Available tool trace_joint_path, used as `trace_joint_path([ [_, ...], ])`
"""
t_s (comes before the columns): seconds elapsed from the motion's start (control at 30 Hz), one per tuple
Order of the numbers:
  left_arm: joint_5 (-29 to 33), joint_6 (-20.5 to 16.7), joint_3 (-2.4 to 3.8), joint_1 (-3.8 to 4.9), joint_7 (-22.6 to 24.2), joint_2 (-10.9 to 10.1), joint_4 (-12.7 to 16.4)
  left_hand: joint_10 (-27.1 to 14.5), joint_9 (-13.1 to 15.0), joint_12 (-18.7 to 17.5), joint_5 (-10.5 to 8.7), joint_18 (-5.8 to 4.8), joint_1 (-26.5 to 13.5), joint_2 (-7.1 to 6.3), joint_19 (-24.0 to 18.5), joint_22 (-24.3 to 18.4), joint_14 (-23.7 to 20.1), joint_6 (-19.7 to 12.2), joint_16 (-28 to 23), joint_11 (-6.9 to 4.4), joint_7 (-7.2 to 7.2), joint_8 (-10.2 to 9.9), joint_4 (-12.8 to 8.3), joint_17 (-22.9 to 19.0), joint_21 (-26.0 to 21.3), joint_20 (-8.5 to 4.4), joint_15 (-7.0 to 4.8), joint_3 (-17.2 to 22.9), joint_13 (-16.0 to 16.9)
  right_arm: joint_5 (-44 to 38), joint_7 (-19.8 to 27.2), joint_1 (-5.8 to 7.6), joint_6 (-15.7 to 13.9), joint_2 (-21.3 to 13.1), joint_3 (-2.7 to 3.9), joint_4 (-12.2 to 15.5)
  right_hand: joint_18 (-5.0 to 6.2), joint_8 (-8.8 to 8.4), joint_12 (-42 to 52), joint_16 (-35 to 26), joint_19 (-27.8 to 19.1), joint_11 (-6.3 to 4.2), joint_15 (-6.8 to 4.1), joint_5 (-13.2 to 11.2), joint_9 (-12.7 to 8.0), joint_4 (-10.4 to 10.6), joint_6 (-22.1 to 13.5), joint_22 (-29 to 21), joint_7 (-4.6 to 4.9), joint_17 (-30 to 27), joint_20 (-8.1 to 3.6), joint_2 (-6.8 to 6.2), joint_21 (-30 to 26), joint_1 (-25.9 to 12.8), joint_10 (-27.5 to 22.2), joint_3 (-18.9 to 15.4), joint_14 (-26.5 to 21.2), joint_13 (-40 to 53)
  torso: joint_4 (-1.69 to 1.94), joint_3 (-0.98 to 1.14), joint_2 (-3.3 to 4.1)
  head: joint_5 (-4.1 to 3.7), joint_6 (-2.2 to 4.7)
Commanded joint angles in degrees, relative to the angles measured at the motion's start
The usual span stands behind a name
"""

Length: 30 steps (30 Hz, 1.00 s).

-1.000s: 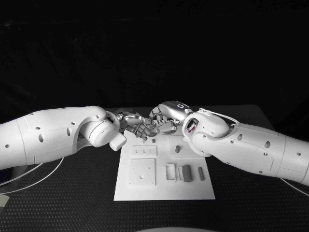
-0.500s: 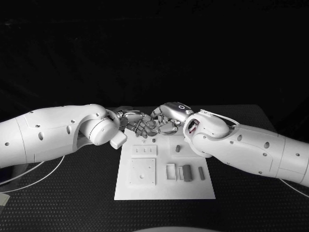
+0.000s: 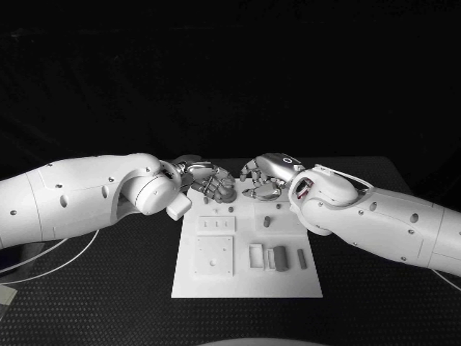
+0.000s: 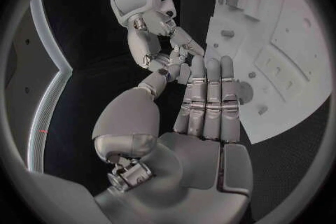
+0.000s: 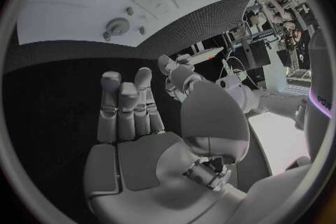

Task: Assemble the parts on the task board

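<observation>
Left hand and right hand meet over the far end of the board, close together but apart, each at the end of a white arm reaching inward from its own side. Left wrist view: the left hand has its fingers straight and side by side, the thumb set off to one side, nothing in its hold; its fingertips hang above the board's far edge. Beyond them the right hand shows with fingers partly bent and parted, nothing visible between them. Right wrist view: the right hand has its fingers extended together over the black table, the thumb raised beside them, palm bare; the board lies beyond the fingertips. Neither hand touches the board or a part.

Board, head view: a white plate lengthwise between the arms. Just beyond the hands toward the robot sit small pegs. Farther toward the robot, a grey block stands in a row with paler upright pieces, beside a square recessed plate.
</observation>
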Motion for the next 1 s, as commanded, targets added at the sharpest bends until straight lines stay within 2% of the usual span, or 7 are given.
trace_joint_path([
  [0.03, -4.1, -1.2, 0.05, 0.05, -2.9, 0.2, 0.0, 0.3, 0.0, 0.4, -0.04, -0.23, 0.2, 0.53, 0.1, 0.1, 0.5, 2.1, 0.0, -0.07, -1.64, 0.0, 0.0, 0.1, 0.2, -0.14, -0.01, 0.5, 0.0, 0.2, 0.2, -0.02, -1.5, -1.2, 0.01, 0.2, 1.67, -0.30, -0.4, -0.3, -0.3, 0.16, 0.17, 0.1, -0.1, 0.4, -1.0, 0.2, 1.07, 0.0, 0.18, -0.45, -0.3, 0.2, -0.3, 0.0, -0.3, 0.1, -0.12, 0.10, 0.06, 0.28, -0.04],
  [0.13, -6.5, -1.1, 0.05, 0.05, -5.6, 0.3, -0.2, 0.7, 0.1, 0.6, 0.18, -0.25, 0.2, 0.53, 0.1, 0.4, 0.8, 2.2, 0.1, -0.20, -1.71, 0.0, 0.0, 0.2, 0.4, -0.23, -0.11, 0.6, 0.2, 0.1, 0.2, -0.01, -2.2, -2.7, 0.13, 0.8, 1.67, -0.26, -0.3, -0.3, -0.3, 0.14, 0.16, 0.1, 0.0, 0.4, -0.9, 0.3, 1.05, 0.0, 0.18, -0.44, -0.3, 0.4, -0.3, 0.1, -0.3, 0.1, -0.12, 0.09, 0.00, 0.20, -0.16],
  [0.33, -12.0, -0.1, 0.04, 0.04, -12.3, 1.2, -1.5, 0.9, 0.2, 0.8, 0.38, -0.25, 0.1, 0.62, 0.3, 0.9, 1.1, 2.2, 0.3, -0.30, -1.72, 0.0, 0.0, 0.4, 0.6, -0.37, -0.24, 0.7, 0.3, 0.2, 0.1, 0.03, -2.8, -4.5, 2.01, 1.0, 1.67, -0.16, -0.3, -0.3, -0.3, 0.09, 0.11, 0.1, 0.0, 0.4, -0.7, 0.3, 1.00, 0.0, 0.18, -0.44, -0.3, 0.7, -0.2, 0.1, -0.2, 0.2, -0.12, 0.15, -0.02, 0.33, -0.22],
  [0.5, -16.0, 2.0, 0.03, -0.25, -16.1, 3.1, -4.0, 1.1, 0.3, 1.0, 0.38, -0.25, 0.0, 0.72, 0.4, 1.2, 1.3, 2.2, 0.4, -0.37, -1.68, 0.0, 0.0, 0.5, 0.9, -0.46, -0.33, 0.6, 0.5, 0.7, 0.2, 0.04, -2.9, -5.0, 3.05, 0.9, 1.67, -0.11, -0.3, -0.3, -0.2, 0.05, 0.07, 0.1, 0.0, 0.3, -0.6, 0.3, 0.95, 0.0, 0.17, -0.37, -0.3, 1.0, -0.1, 0.2, -0.2, 0.2, -0.11, 0.15, -0.02, 0.31, -0.26],
  [0.7, -17.0, 4.2, 0.04, -1.16, -17.6, 5.6, -7.5, 1.8, 0.9, 2.1, -0.78, -0.20, -2.1, 0.92, 1.0, 2.6, 2.3, 3.1, 1.2, -0.86, -2.12, 0.5, 0.7, 0.8, 1.7, -0.90, -0.79, 0.1, 1.2, 1.1, 0.4, 0.06, -2.8, -5.3, 3.62, 1.1, 1.67, -0.11, -0.3, -0.3, -0.2, 0.03, 0.05, 0.1, 0.0, 0.3, -0.6, 0.3, 0.94, 0.0, 0.16, -0.33, -0.3, 1.1, -0.1, 0.3, -0.1, 0.2, -0.04, 0.11, -0.01, 0.34, -0.44],
  [0.83, -17.9, 5.2, 0.04, -1.80, -18.3, 7.0, -9.8, 2.3, 1.6, 3.7, -1.23, -0.15, -3.3, 1.05, 1.5, 4.3, 2.9, 3.9, 2.9, -1.42, -2.67, 1.3, 1.1, 0.9, 2.6, -1.42, -1.32, 0.4, 2.1, 1.2, 0.4, 0.08, -2.7, -5.4, 3.84, 1.4, 1.67, -0.11, -0.3, -0.3, -0.2, 0.03, 0.05, 0.1, 0.0, 0.3, -0.6, 0.3, 0.94, 0.0, 0.16, -0.32, -0.3, 1.1, -0.1, 0.3, -0.1, 0.2, -0.11, 0.15, 0.03, 0.43, -0.65],
  [1.0, -19.2, 6.4, 0.05, -2.60, -18.9, 8.6, -11.9, 2.8, 2.2, 5.3, -1.34, -0.07, -4.1, 1.00, 2.1, 5.7, 3.5, 4.8, 4.4, -1.96, -3.18, 2.2, 1.5, 0.9, 3.4, -1.86, -1.78, 0.6, 3.0, 1.3, 0.4, 0.11, -2.5, -5.6, 3.99, 1.8, 1.67, -0.10, -0.3, -0.3, -0.2, 0.03, 0.04, 0.1, 0.0, 0.3, -0.5, 0.3, 0.93, 0.0, 0.17, -0.30, -0.3, 1.1, -0.1, 0.3, -0.1, 0.2, -0.05, 0.08, 0.03, 0.36, -1.10],
])
